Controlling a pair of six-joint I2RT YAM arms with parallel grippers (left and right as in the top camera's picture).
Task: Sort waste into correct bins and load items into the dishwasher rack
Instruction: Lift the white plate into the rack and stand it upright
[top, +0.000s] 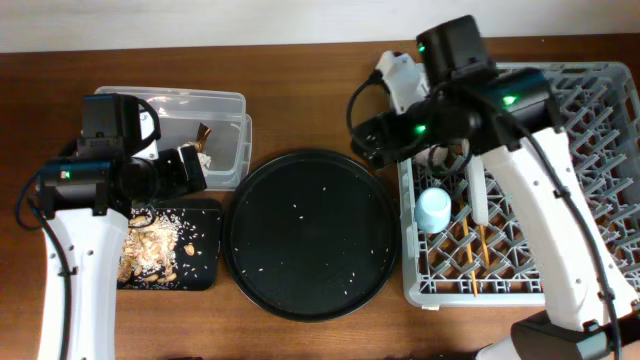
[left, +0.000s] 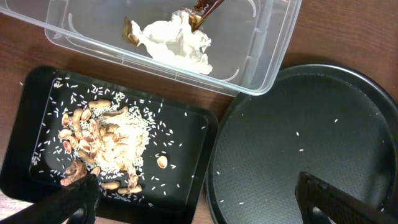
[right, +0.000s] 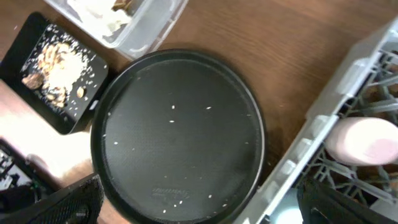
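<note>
2 cups (right: 367, 140), 2 bins (left: 273, 62), 1 rack (top: 605, 150).

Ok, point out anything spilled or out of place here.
Loose rice grains are scattered across the round black tray, apart from the scraps heaped in the small black tray beside it. They look like leftovers that missed the bin. Nothing else stands out.

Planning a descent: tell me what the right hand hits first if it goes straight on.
Probably the round tray: the open right hand points down at its middle, with nothing between in view. Height is unclear.
</note>
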